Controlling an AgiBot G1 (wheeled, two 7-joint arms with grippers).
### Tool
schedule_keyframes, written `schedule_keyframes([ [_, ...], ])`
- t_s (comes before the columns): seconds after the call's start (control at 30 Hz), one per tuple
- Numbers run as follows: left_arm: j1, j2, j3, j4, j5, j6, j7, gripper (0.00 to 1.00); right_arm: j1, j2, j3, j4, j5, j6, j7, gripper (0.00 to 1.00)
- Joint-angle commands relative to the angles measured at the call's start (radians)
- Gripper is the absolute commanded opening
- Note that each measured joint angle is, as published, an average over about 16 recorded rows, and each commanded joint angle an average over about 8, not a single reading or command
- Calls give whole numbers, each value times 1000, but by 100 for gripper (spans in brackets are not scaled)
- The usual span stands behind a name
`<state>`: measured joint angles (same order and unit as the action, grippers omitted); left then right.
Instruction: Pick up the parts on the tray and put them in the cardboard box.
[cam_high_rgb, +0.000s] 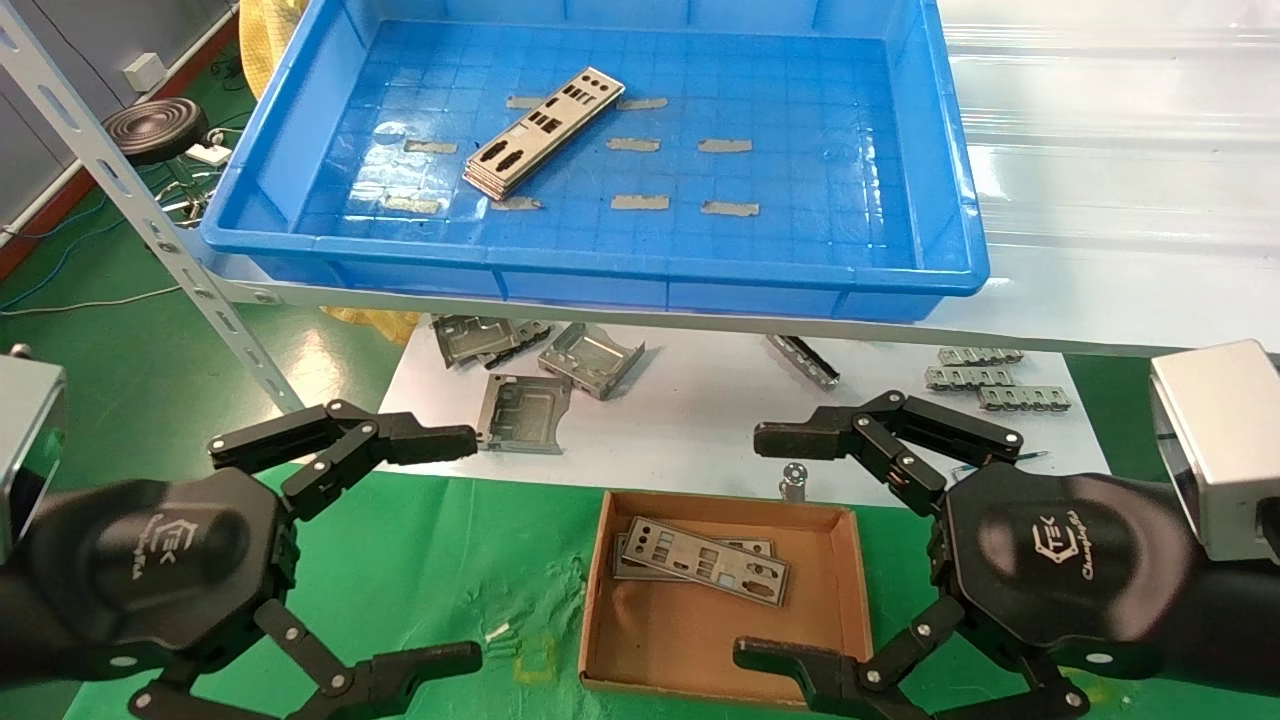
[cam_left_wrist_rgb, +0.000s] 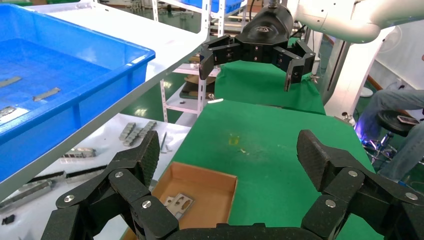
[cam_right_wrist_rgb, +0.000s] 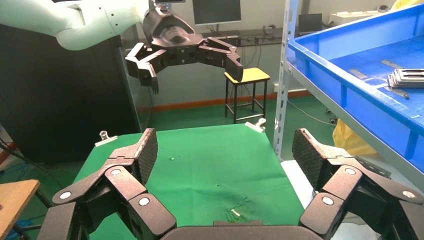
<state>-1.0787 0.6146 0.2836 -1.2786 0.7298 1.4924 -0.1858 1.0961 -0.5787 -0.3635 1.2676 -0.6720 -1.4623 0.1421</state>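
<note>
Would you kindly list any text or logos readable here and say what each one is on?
"TEK" logo with a script word, partly legible, perhaps "Changingtek": back of the right gripper.
Same logo on the left gripper, too blurred to read fully.
Nothing readable on the parts, tray or cardboard box.

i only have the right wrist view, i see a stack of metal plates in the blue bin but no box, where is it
Observer: The small brown cardboard box sits on the green cloth between the open left gripper and the open right gripper, partly under the right one.
Operator: anything in it yet
Observer: Yes, thin silver-grey metal plates lie flat in it, at least two, overlapping.
Operator: just the one stack left up there
Observer: Yes, one diagonal stack in the left half of the bright-blue plastic tray; otherwise only small grey tape strips on its floor.
</note>
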Motion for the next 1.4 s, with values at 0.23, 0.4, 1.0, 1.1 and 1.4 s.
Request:
schedule_keyframes([
  [0.23,0,0,0,0,0,0,0,100,0,0,0,0,0,0,0,100],
  [0.4,0,0,0,0,0,0,0,100,0,0,0,0,0,0,0,87],
  [1.0,0,0,0,0,0,0,0,100,0,0,0,0,0,0,0,0],
  [1.1,0,0,0,0,0,0,0,100,0,0,0,0,0,0,0,0],
  [1.4,0,0,0,0,0,0,0,100,0,0,0,0,0,0,0,0],
])
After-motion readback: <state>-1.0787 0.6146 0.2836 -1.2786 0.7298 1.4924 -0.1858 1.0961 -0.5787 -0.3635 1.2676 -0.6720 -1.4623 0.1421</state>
